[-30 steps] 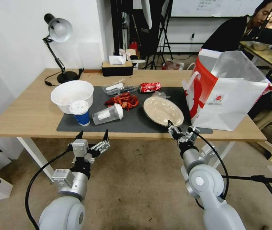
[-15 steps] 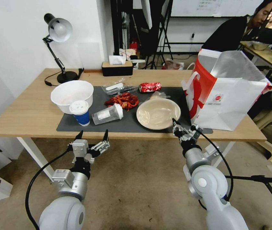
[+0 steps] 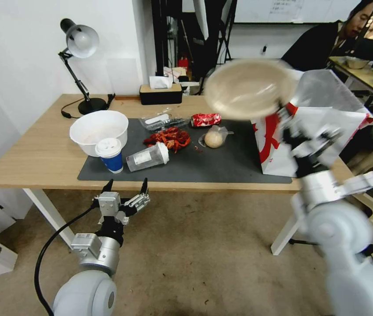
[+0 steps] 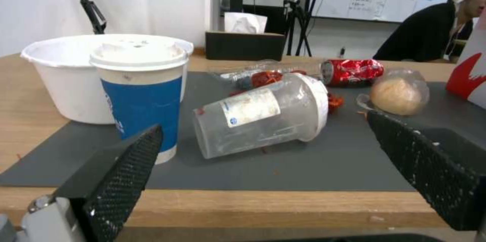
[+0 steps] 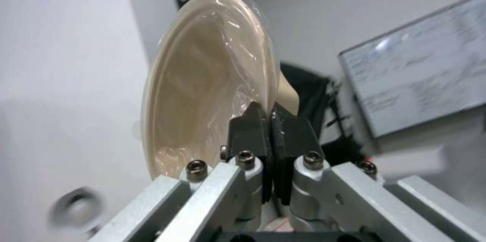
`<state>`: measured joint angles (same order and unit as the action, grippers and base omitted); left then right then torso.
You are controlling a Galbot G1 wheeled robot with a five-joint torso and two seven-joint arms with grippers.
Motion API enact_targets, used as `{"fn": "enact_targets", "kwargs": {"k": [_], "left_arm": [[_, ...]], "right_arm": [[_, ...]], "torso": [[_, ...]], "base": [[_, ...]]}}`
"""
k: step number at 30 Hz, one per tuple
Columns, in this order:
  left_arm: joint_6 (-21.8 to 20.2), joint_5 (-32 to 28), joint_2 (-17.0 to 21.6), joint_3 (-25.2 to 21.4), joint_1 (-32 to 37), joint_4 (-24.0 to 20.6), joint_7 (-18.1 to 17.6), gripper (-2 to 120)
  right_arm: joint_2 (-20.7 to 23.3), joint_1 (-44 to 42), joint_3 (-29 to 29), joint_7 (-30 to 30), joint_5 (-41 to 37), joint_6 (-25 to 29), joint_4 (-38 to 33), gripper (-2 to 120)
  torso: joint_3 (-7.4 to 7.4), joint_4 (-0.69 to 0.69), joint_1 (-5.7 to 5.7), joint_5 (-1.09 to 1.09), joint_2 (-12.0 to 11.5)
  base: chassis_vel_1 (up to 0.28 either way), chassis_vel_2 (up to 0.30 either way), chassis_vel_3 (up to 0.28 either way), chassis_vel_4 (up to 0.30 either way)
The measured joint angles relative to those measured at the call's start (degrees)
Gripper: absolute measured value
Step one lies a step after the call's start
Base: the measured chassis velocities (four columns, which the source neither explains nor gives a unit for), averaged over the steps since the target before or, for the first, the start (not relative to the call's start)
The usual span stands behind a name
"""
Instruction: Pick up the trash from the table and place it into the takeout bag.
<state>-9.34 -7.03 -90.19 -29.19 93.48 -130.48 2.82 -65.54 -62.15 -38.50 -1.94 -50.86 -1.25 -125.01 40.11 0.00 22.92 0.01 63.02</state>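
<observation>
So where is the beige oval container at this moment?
In the head view the beige oval container is up in the air on the robot's right, pinched at its rim by the right hand, just left of the takeout bag's opening.

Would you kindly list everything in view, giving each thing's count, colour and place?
Container: one, beige, held in the air just left of the bag's opening.
Takeout bag: one, white and red, table's right end.
Bowl: one, white, mat's left end.
Paper cup: one, blue, white-lidded, before the bowl.
Plastic cup: one, clear, lying on the mat.
Crayfish shells: red pile, mid mat.
Can: one, red, crushed, mat's far edge.
Bagged bun: one, tan, mid mat.
Tissue box: one, black, far edge.
Lamp: one, black, far left.
Table: one, light wood.
Left gripper: open, before the table.
Right gripper: shut on the container's rim.
</observation>
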Motion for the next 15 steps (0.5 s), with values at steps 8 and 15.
{"fn": "enact_targets", "kwargs": {"k": [8, 15], "left_arm": [[0.70, 0.54, -0.46, 0.51, 0.23, 0.10, 0.34, 100], [0.95, 0.55, -0.42, 0.45, 0.30, 0.10, 0.40, 100]], "right_arm": [[4.30, 4.42, -4.32, -5.99, 9.31, -1.22, 7.60, 0], [4.41, 5.35, -5.56, -8.29, 12.30, -3.67, 10.00, 0]], "torso": [[0.00, -0.01, 0.00, 0.01, 0.00], [0.00, -0.01, 0.00, 0.00, 0.00]], "base": [[0.000, 0.000, 0.000, 0.000], [0.000, 0.000, 0.000, 0.000]]}}
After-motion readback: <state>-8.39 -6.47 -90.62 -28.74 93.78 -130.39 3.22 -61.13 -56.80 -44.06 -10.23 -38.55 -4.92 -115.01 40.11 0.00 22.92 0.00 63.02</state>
